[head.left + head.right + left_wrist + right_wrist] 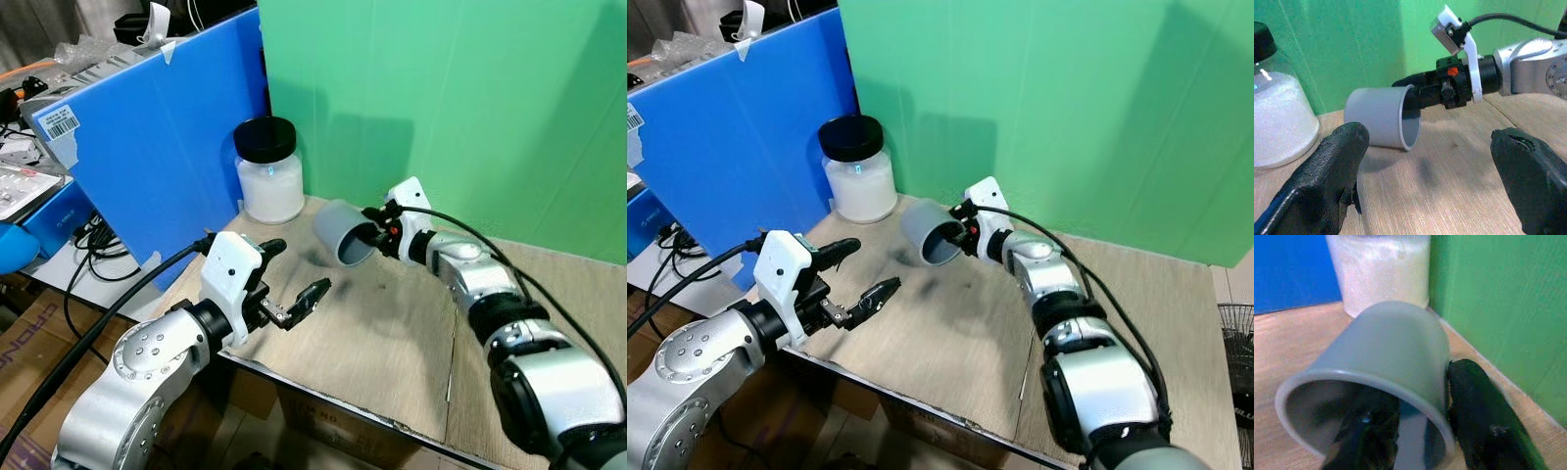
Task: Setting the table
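Over the wooden table (392, 343), a grey cup (343, 232) is lying tipped sideways, its rim pinched by the outstretched right gripper (373, 229), while the left gripper (296, 279) is hovering spread wide.

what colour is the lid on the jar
Black; the jar's lid shows best in the left eye view.

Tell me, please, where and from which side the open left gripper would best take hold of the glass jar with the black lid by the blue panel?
Grip the jar around its glass body, just below the black lid. It stands upright near the corner, with the blue panel and green wall behind, so the left gripper, fingers open, should probably come level from the table's open front side.
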